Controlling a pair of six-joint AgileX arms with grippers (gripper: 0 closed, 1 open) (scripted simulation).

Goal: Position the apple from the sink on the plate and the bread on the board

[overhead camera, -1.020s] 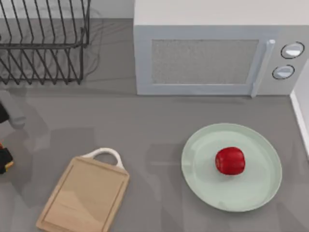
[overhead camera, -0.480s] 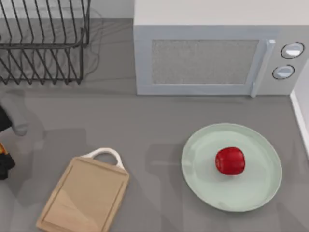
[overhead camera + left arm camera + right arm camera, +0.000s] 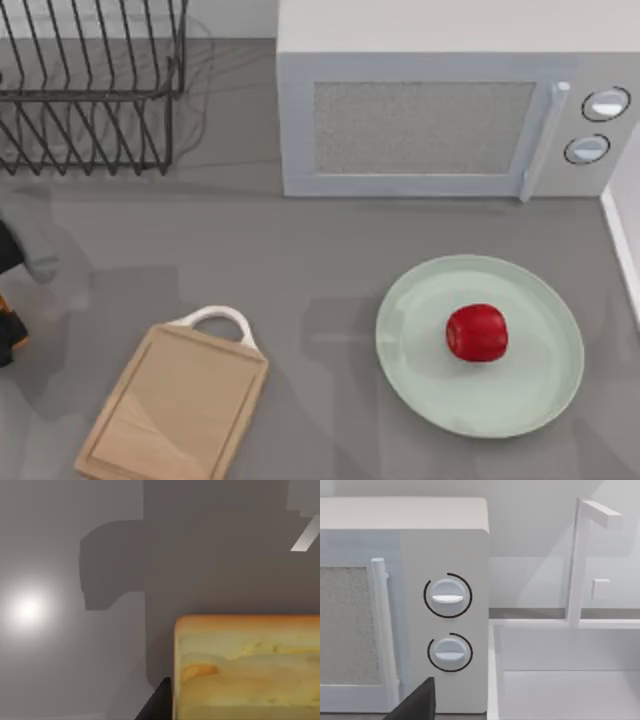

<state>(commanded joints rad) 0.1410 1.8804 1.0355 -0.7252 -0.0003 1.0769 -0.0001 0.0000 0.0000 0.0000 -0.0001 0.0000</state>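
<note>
- No readable text, labels, brands or numbers anywhere.
- Microwave (image 3: 455,100): two dials (image 3: 447,596), each with a plain arc mark, no figures or lettering.

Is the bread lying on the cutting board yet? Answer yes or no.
No: in the top view the board is bare, while the bread shows close before the left wrist camera, above grey table.
</note>
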